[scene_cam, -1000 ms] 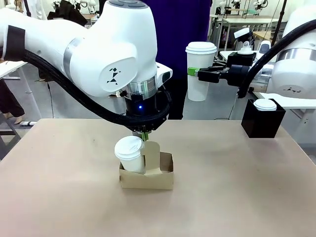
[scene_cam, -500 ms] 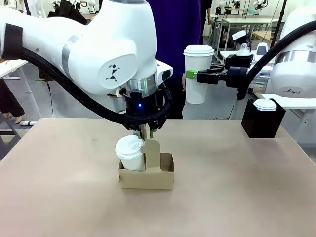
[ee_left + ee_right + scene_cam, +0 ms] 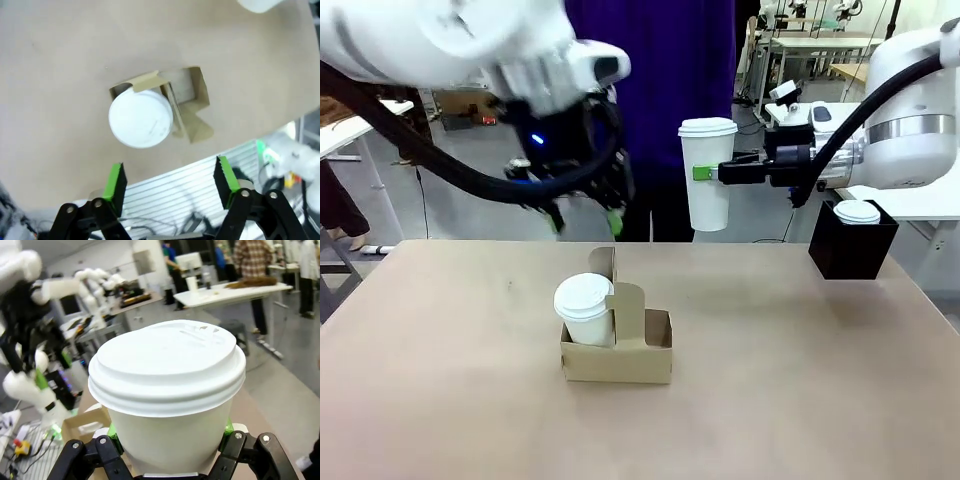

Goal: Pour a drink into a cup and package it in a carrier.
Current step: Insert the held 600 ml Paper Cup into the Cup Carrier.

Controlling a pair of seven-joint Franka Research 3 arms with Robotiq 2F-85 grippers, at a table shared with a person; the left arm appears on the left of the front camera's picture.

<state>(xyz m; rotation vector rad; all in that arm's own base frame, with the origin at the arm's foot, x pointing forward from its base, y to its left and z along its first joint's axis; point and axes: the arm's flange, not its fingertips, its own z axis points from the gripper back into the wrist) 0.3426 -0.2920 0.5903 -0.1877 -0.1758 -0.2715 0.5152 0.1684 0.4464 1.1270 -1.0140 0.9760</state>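
A white lidded cup [image 3: 585, 310] stands in the left compartment of the brown cardboard carrier [image 3: 620, 358] at mid table. My left gripper [image 3: 586, 218] hangs open above and behind it, holding nothing. From the left wrist view the cup lid [image 3: 141, 119] and carrier [image 3: 192, 107] lie well below the open left gripper [image 3: 170, 181]. My right gripper [image 3: 720, 172] is shut on a second white lidded cup [image 3: 707, 175], held in the air right of the carrier. That cup [image 3: 167, 385] sits between the right gripper's [image 3: 167, 437] green pads. The drink is out of view.
A black box [image 3: 852, 250] with a white lid [image 3: 858, 212] on top stands at the table's far right edge. A person in a dark purple garment [image 3: 670, 90] stands behind the far edge. Bare tabletop lies around the carrier.
The left gripper opened, let go at the carrier's handle tab, and rose up and to the left. The right gripper carried its cup leftward and slightly lower.
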